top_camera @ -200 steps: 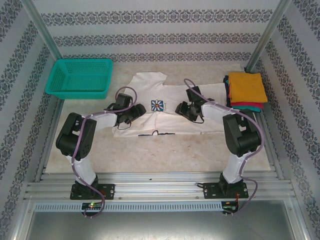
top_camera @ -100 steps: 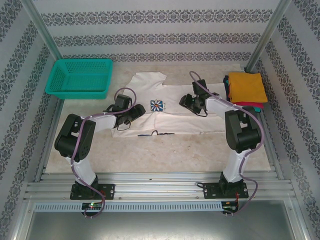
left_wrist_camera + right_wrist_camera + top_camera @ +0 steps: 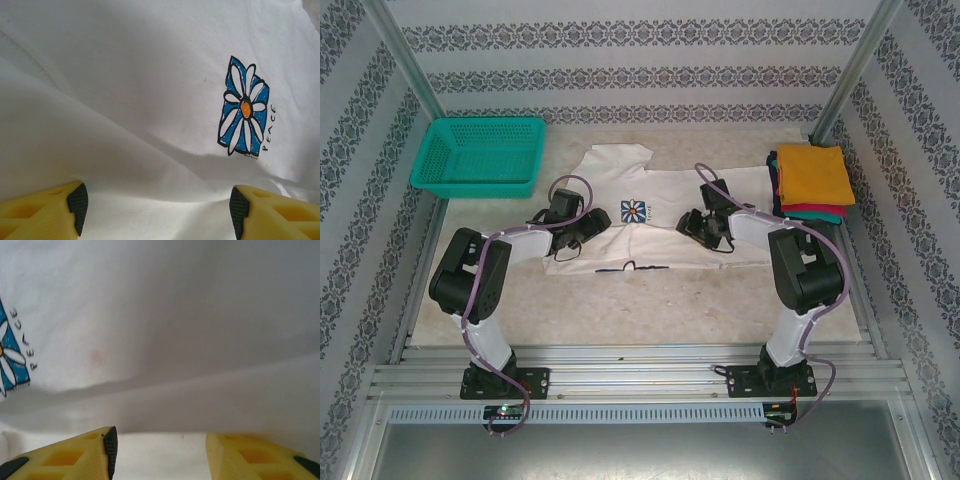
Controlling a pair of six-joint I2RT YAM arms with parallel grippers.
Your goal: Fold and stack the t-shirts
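A white t-shirt [image 3: 660,235] with a blue daisy print [image 3: 635,210] lies spread on the table, its bottom part folded over. The left gripper [image 3: 596,220] rests low on the cloth just left of the print. In the left wrist view this gripper [image 3: 158,210] stands wide open over a soft crease of the shirt [image 3: 125,100], with the "PEACE" print [image 3: 245,115] ahead on the right. The right gripper [image 3: 686,222] sits right of the print. Its jaws [image 3: 160,454] stand open over a fold edge of the white cloth [image 3: 190,330]. Folded orange, red and teal t-shirts [image 3: 813,178] are stacked at the far right.
A teal mesh basket [image 3: 480,155] stands at the back left. Bare table [image 3: 650,300] runs between the shirt and the arm bases. Metal frame posts rise at the back corners, and the patterned walls close in on the sides.
The right gripper swung back and to the right over the shirt, then returned toward the print. The left gripper has barely moved.
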